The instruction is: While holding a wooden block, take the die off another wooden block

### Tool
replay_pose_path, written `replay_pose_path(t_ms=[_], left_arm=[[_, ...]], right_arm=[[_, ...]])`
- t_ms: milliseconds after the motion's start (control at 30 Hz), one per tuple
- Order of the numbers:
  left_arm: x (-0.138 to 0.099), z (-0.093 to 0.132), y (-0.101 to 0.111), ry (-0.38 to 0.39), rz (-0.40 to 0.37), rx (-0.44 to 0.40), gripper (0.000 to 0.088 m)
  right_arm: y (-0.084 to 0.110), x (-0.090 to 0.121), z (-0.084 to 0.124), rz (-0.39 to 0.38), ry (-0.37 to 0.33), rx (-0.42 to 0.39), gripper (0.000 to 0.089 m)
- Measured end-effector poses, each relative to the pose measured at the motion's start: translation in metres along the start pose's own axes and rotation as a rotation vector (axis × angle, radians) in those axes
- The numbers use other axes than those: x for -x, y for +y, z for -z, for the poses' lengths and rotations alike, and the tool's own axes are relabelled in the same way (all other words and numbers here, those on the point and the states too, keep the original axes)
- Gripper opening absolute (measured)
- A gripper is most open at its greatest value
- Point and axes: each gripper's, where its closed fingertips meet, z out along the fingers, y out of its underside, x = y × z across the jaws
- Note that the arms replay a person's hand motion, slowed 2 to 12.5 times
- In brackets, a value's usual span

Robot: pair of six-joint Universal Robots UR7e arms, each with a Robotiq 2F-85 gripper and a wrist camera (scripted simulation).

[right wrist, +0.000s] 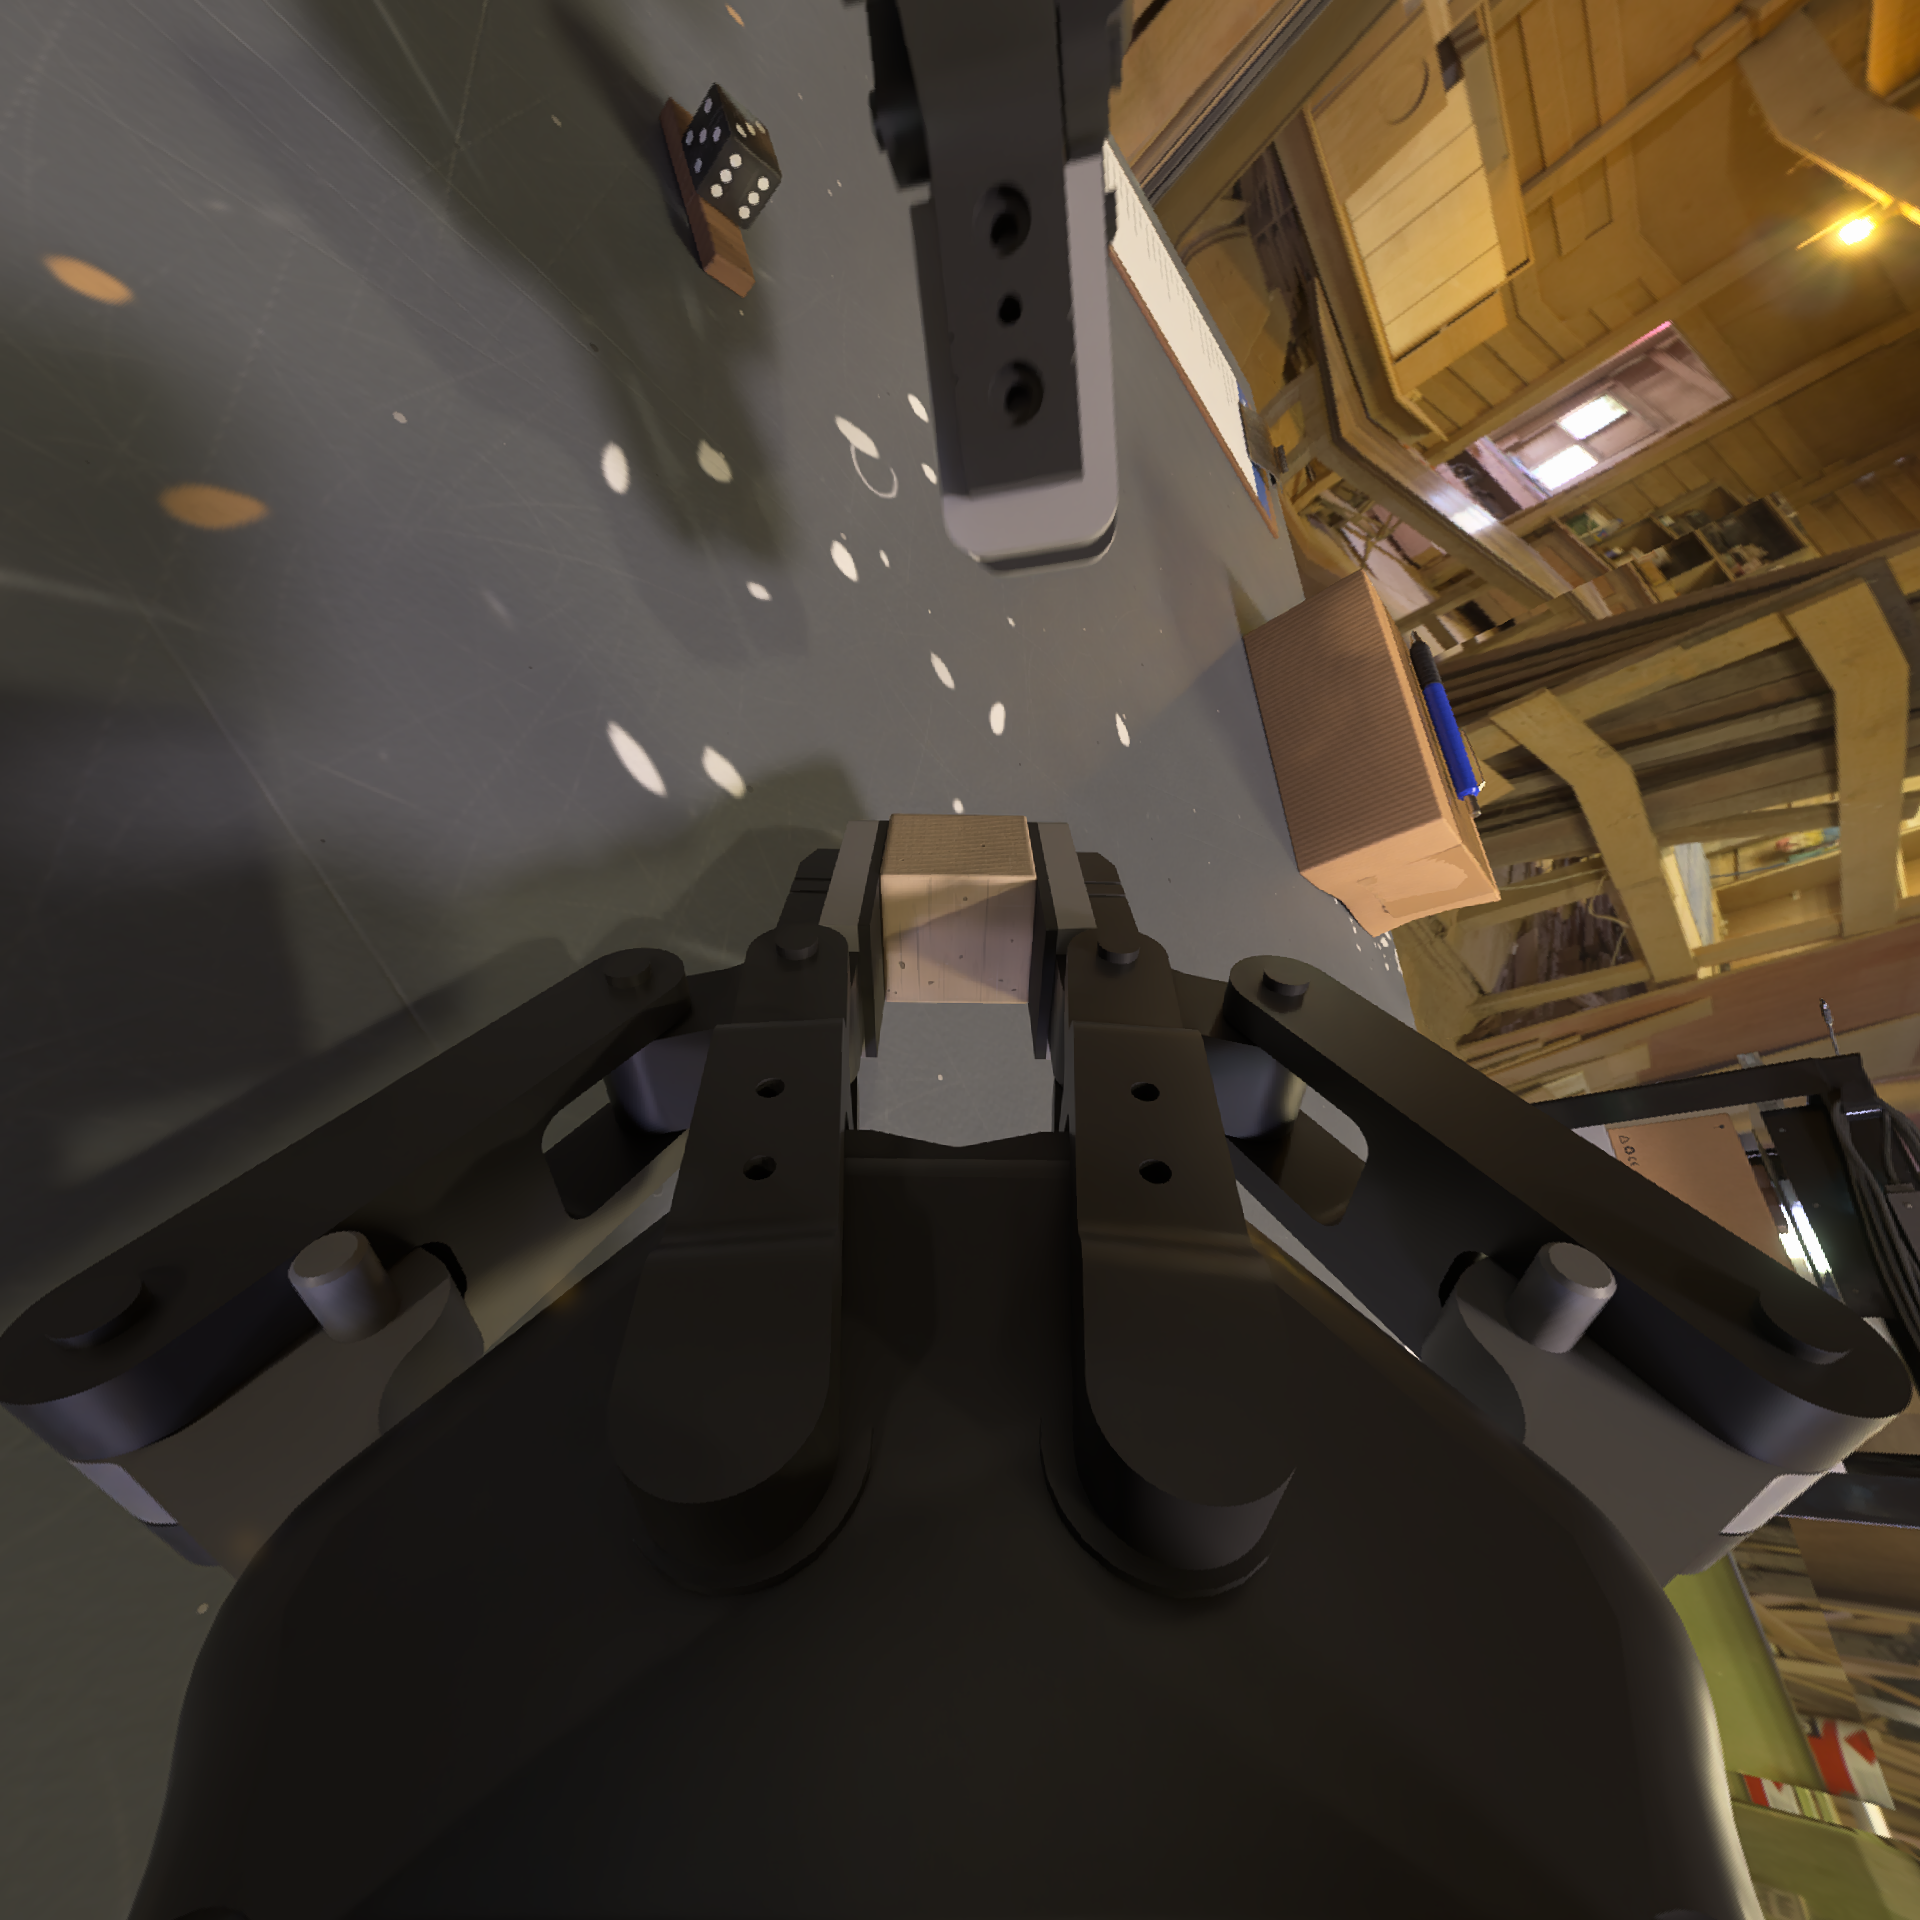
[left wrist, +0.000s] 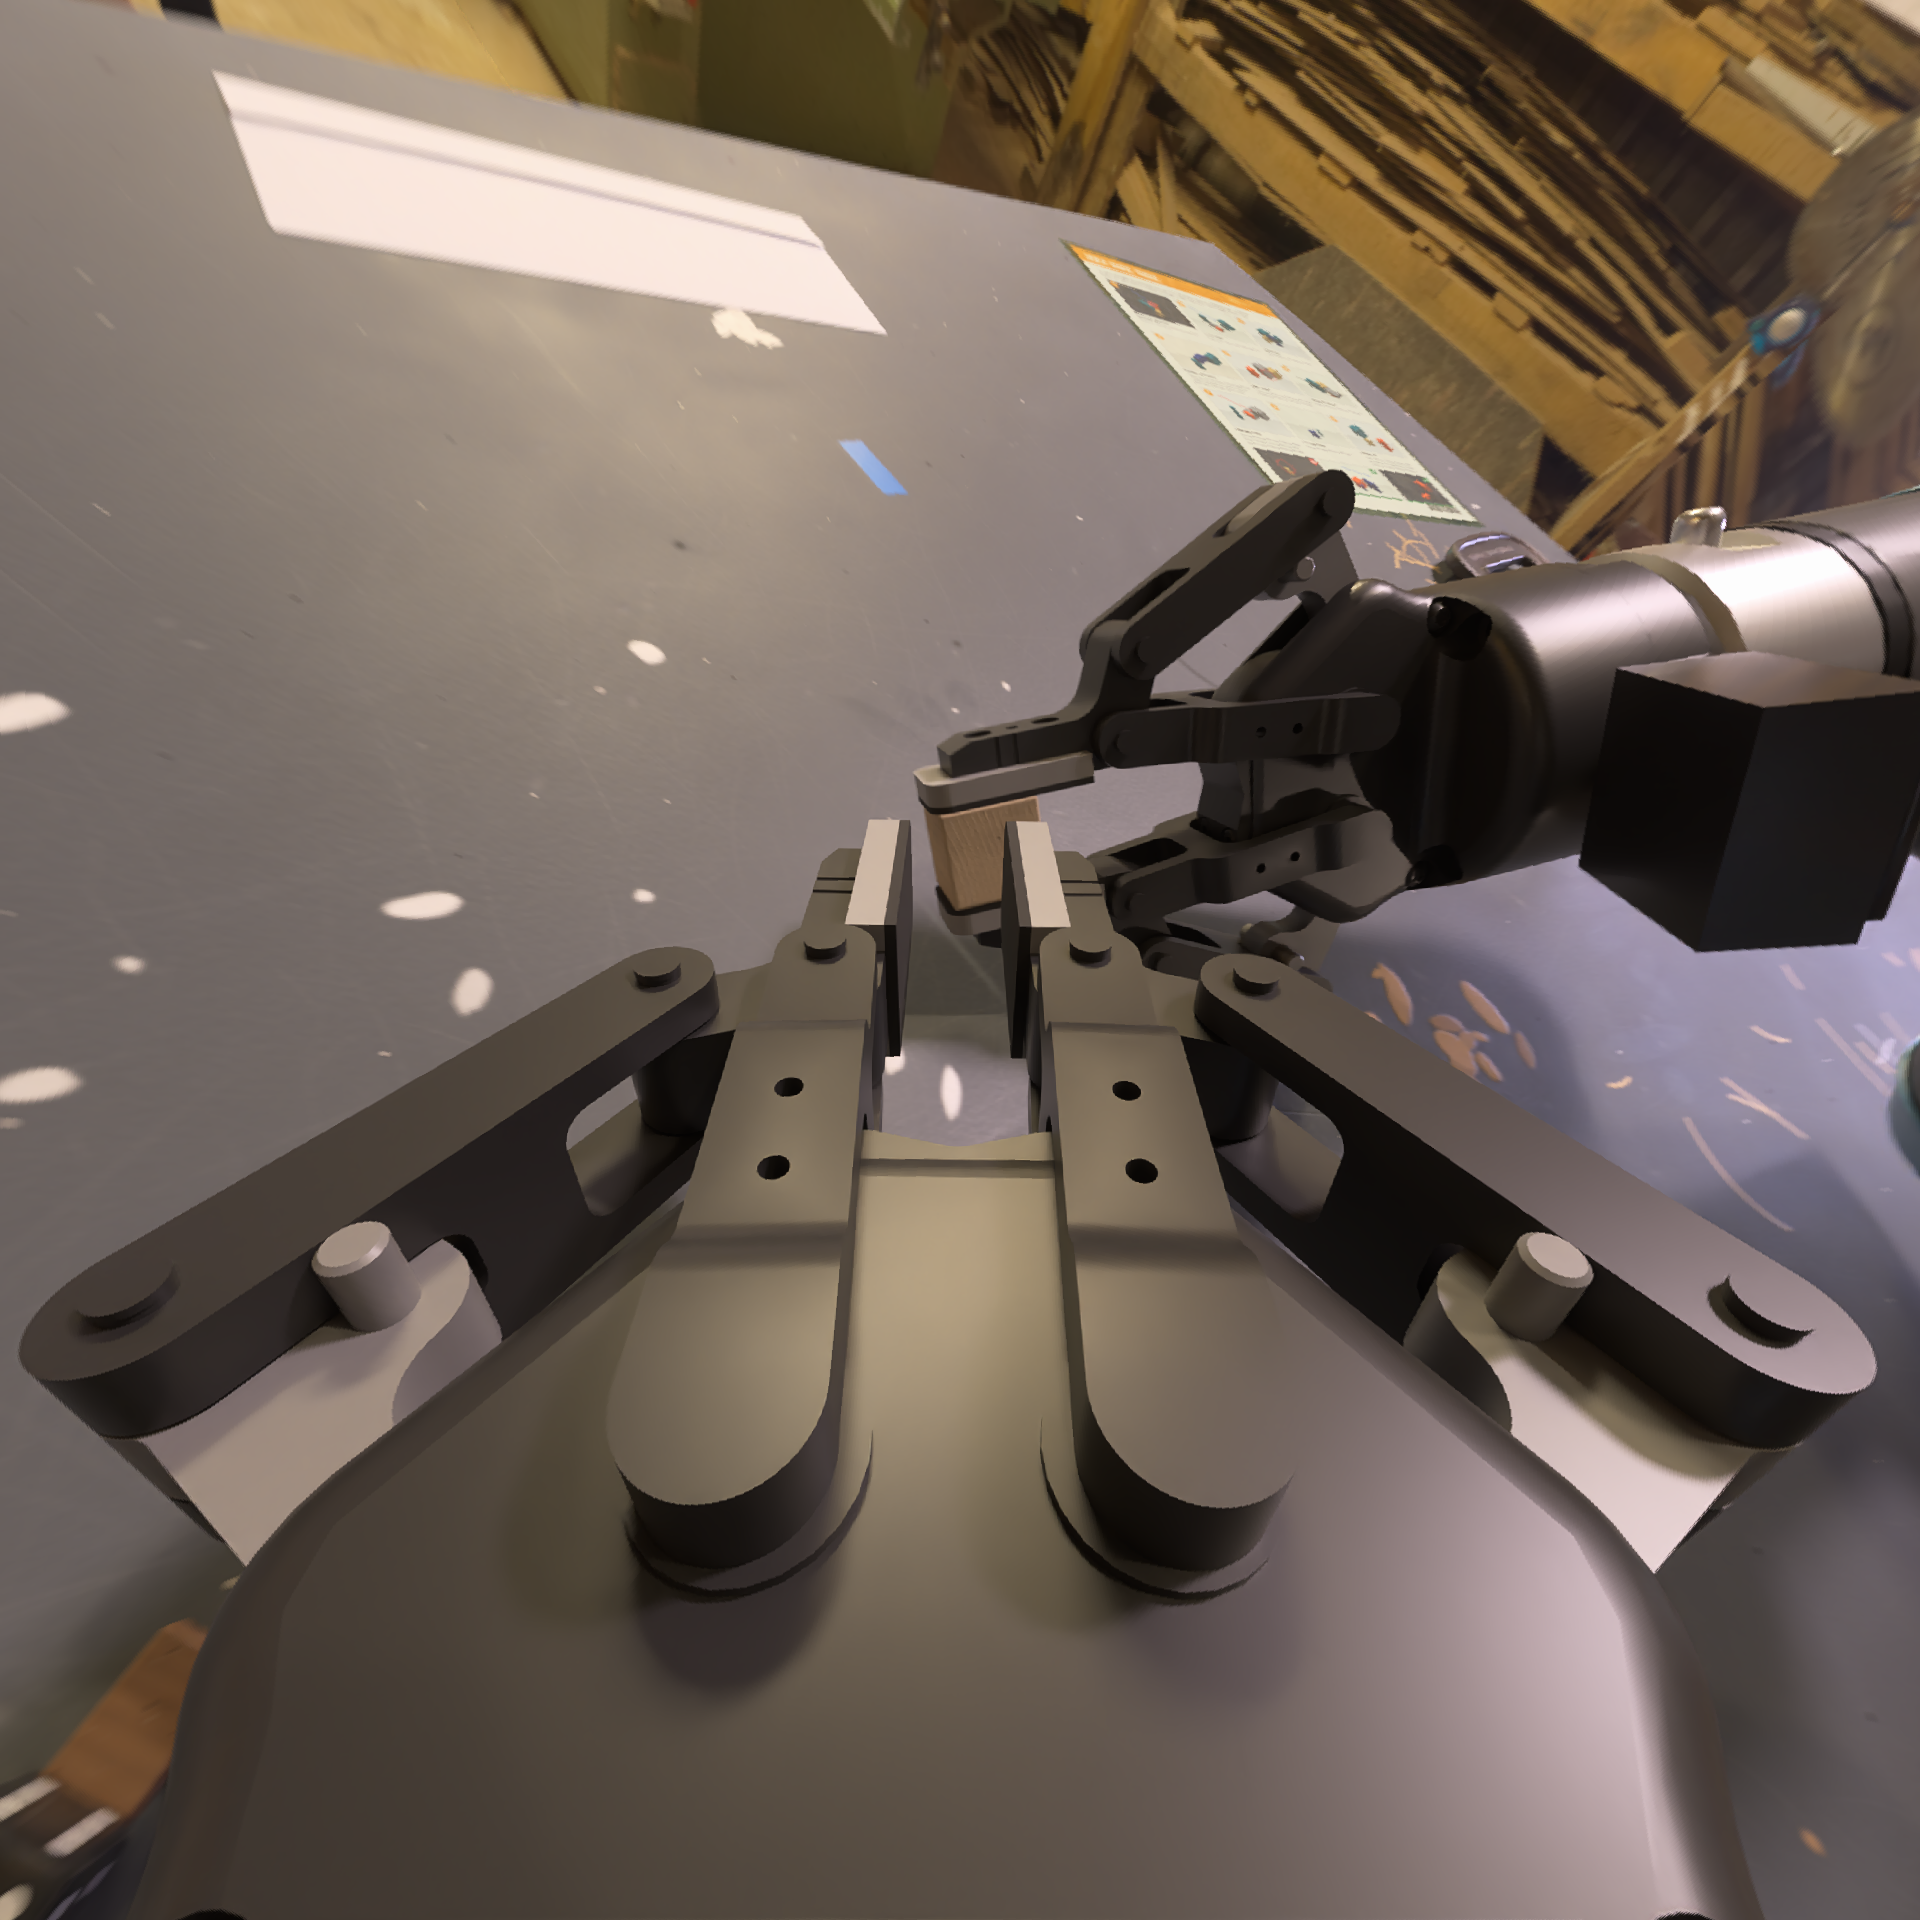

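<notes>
My right gripper [right wrist: 956,920] is shut on a pale wooden cube [right wrist: 956,935] and holds it above the grey table [right wrist: 312,623]. A black die [right wrist: 732,156] with white pips sits on a dark brown wooden block [right wrist: 722,244] far ahead on the table. In the left wrist view my left gripper [left wrist: 956,883] is empty, its jaws a little apart. The right gripper [left wrist: 961,842] with the cube [left wrist: 971,852] is just beyond its fingertips. One left finger [right wrist: 1023,312] hangs at the top of the right wrist view.
A cardboard box [right wrist: 1361,758] with a blue pen [right wrist: 1449,727] stands at the table edge. A clipboard [right wrist: 1174,291] lies beyond it. A white sheet [left wrist: 540,208], a printed sheet [left wrist: 1278,384] and a blue tape strip [left wrist: 873,468] lie on the table.
</notes>
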Motion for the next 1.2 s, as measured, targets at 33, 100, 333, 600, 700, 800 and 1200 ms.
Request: replay_pose_path(t_ms=[33, 100, 333, 600, 700, 800, 1200], left_arm=[[0.002, 0.004, -0.003, -0.016, -0.028, -0.011, 0.016], [0.007, 0.014, -0.01, -0.058, -0.102, -0.038, 0.0165], [0.025, 0.054, -0.02, -0.116, -0.364, -0.045, 0.0212], [0.061, 0.09, 0.005, -0.084, -0.449, 0.078, 0.0274], [0.077, 0.1, 0.02, -0.086, -0.443, 0.139, 0.029], [0.09, 0.108, 0.039, -0.087, -0.448, 0.229, 0.0291], [0.112, 0.118, 0.07, -0.06, -0.489, 0.343, 0.0298]], right_arm=[[0.0, 0.0, 0.0, -0.001, 0.0, -0.001, 0.0226], [0.0, 0.0, 0.001, -0.003, -0.001, -0.004, 0.0226], [-0.001, 0.0, 0.002, -0.007, -0.005, -0.01, 0.0226], [-0.002, 0.003, 0.003, -0.018, -0.024, -0.012, 0.0226], [-0.002, 0.004, 0.004, -0.018, -0.033, -0.014, 0.0226], [-0.002, 0.005, 0.004, -0.018, -0.039, -0.015, 0.0226], [-0.003, 0.008, 0.006, -0.045, -0.085, -0.025, 0.0226]])
